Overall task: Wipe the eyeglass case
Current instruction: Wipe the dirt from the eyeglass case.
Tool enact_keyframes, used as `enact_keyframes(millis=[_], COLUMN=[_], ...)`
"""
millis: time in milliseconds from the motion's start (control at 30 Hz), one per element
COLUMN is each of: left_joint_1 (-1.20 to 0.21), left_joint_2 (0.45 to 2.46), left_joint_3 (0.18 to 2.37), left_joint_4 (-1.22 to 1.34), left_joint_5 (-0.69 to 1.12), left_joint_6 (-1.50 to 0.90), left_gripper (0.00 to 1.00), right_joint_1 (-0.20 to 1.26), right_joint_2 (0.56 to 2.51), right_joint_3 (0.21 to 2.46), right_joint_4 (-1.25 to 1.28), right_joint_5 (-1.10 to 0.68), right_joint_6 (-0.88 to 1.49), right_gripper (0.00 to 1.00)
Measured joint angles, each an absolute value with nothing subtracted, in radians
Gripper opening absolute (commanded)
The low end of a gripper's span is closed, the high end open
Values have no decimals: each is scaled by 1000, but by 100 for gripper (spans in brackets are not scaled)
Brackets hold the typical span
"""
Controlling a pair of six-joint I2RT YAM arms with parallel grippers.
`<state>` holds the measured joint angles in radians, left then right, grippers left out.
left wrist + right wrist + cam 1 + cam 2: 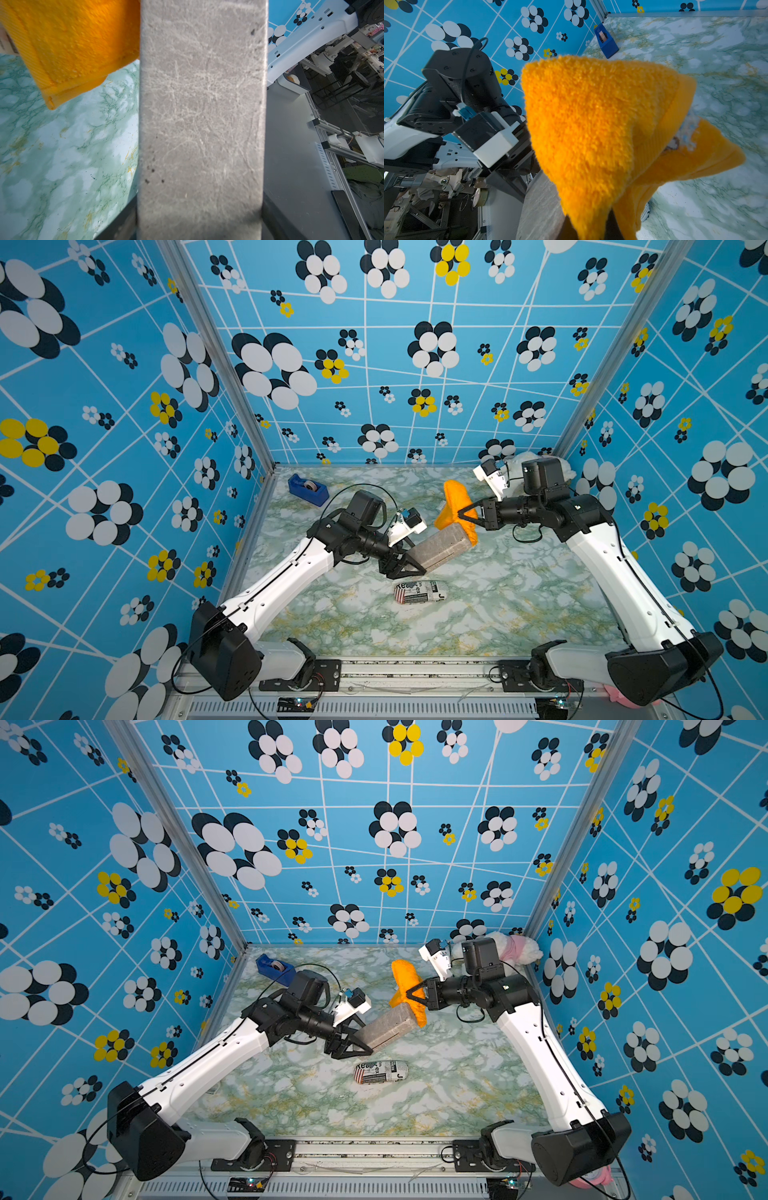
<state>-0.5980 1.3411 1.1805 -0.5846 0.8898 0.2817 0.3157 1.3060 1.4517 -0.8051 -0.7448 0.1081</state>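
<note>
A grey, scuffed eyeglass case (440,549) (390,1025) is held up off the marble table, tilted, with my left gripper (415,566) (363,1048) shut on its near end. It fills the middle of the left wrist view (201,104). My right gripper (465,516) (415,996) is shut on a fluffy orange cloth (455,497) (405,977). The cloth hangs at the case's far end and touches it. In the right wrist view the cloth (591,124) hides the fingertips, and the case (542,207) shows beside it.
A newsprint-patterned case (420,592) (381,1072) lies on the table (498,614) in front of the held case. A blue tape dispenser (307,488) (275,968) stands at the back left corner. A white and pink plush toy (515,946) sits at the back right, behind my right arm.
</note>
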Motion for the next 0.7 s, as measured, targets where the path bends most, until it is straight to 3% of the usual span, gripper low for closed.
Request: enact_keyframes(millis=[700], left_joint_1=[-551], left_joint_2=[1417], left_joint_3=[1213], left_joint_4=[-571], left_joint_5=[810], left_joint_6=[217], left_gripper=[0], right_joint_1=[320], right_joint_2=[1200], right_joint_3=[1465], right_joint_4=[-951], right_joint_5=[-822], right_joint_6=[142], right_gripper=[0])
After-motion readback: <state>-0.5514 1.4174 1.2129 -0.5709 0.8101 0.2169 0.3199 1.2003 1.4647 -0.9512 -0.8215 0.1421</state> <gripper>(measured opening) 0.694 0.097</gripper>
